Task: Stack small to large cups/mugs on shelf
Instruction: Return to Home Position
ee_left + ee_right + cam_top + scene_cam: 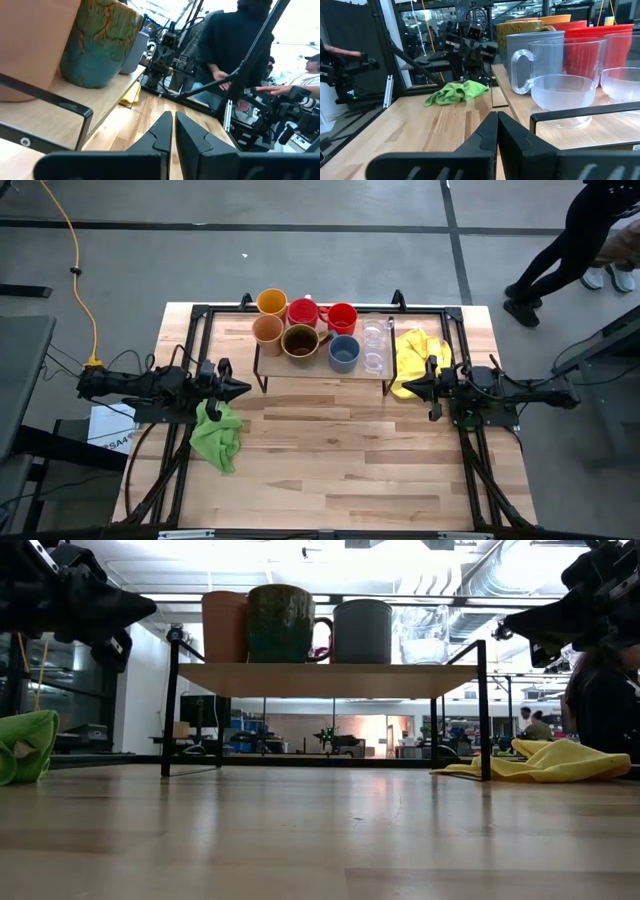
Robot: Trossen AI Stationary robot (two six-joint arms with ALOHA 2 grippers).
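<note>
Room: grey concrete floor around a light-wood table (330,480); a person (565,240) stands beyond its far right corner.
High view, shelf: the shelf (300,368) sits mid-table at the far edge. It carries the yellow-orange cup (272,302), tan cup (268,330), left red mug (303,311), right red mug (342,316), brown mug (300,340), blue-grey mug (344,352), far clear glass (374,333) and near clear glass (375,360).
High view, arms: both lie low and level, pointing inward. The left gripper (240,389) is above the green cloth (218,435). The right gripper (408,386) is beside the yellow cloth (408,350).
Low view: both grippers hang at about cup height, clear of the shelf's ends, left gripper (140,610) and right gripper (510,628).
Left wrist view: its fingers (160,132) are pressed together with nothing between them, aimed past the brown mug (100,45).
Right wrist view: its fingers (482,137) are likewise pinched together and empty, with the near clear glass (560,75) close alongside.
</note>
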